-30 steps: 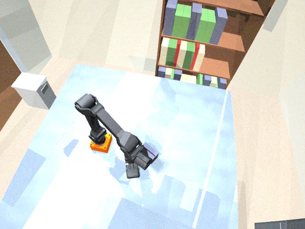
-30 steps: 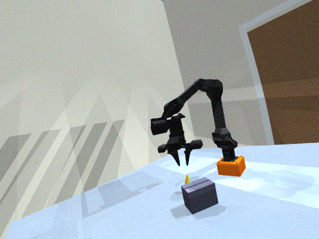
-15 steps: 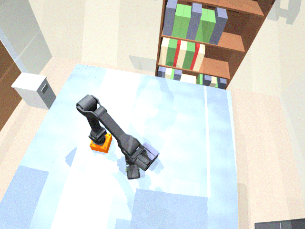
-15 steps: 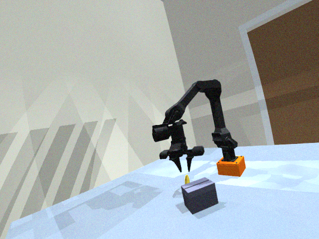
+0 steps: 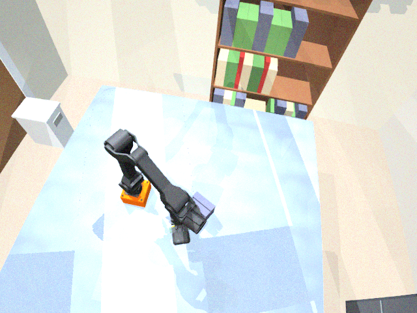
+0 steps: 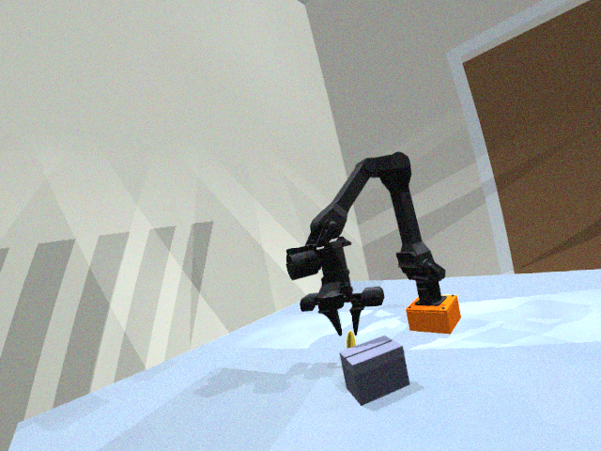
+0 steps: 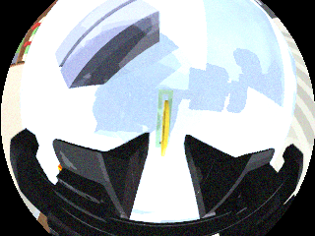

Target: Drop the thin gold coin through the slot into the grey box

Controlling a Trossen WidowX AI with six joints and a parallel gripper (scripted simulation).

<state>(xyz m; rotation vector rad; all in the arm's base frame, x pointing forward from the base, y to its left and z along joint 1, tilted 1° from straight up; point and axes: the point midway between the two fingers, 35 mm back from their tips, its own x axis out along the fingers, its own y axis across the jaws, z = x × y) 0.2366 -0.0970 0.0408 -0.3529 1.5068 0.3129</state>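
1. An indoor room of a home or office type is indicated.
2. A wooden bookshelf point(image 5: 286, 57), filled with upright books, is seen.
3. Left of the bookshelf, a brown door point(image 6: 538, 160) is set in plain walls.

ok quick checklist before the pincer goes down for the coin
1. Pincer open with nothing between the fingers: ok.
2. Coin upright on its edge in the green holder: ok.
3. Coin lined up with the gap between the fingers, edge-on in the wrist view: ok.
4. Fingertips above the coin and apart from it in the exterior view: ok.
5. Grey box beside the coin, out of the descent path: ok by the wrist view.
6. Gap wide enough for the holder as well as the coin: cannot tell.
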